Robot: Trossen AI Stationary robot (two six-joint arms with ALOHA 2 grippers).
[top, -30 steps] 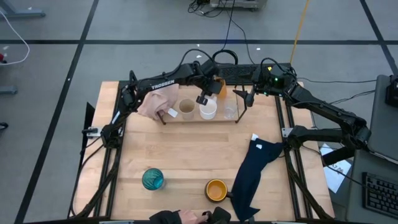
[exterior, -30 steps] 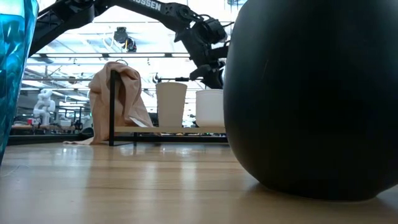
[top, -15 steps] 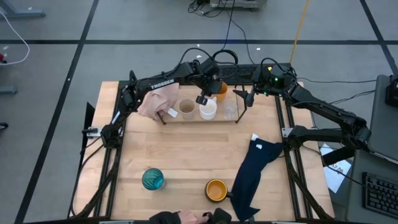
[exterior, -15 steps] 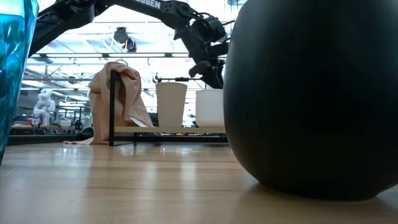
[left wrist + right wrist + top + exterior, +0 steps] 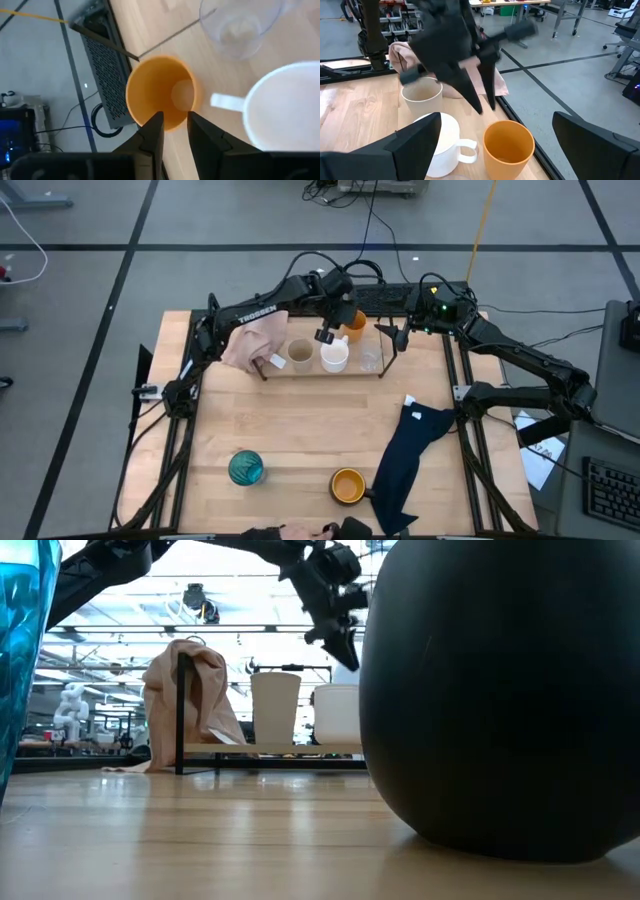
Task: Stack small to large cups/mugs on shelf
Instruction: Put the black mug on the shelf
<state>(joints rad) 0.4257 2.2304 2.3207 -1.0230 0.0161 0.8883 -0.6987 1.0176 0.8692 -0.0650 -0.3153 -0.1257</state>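
A small orange cup (image 5: 509, 145) stands upright at the far side of the black wire shelf (image 5: 380, 352), next to the white mug (image 5: 440, 142). My left gripper (image 5: 486, 106) hangs just above the orange cup's rim, pointing down, its fingers slightly open and touching nothing. A beige cup (image 5: 299, 355), the white mug (image 5: 334, 356) and a clear cup (image 5: 370, 358) stand in a row on the shelf. The teal glass (image 5: 245, 468) and the orange-yellow mug (image 5: 347, 485) stand near the table's front edge. My right gripper (image 5: 392, 336) waits wide open at the shelf's right end.
A pink cloth (image 5: 255, 340) drapes over the shelf's left end. A navy cloth (image 5: 405, 460) lies at the right front, next to the orange-yellow mug. A person's hands (image 5: 300, 531) show at the table's near edge. Bare wood lies between the shelf and the front cups.
My left gripper has risen from the small orange cup and now hangs clear above it. The cup has stayed upright where it was, beside the white mug.
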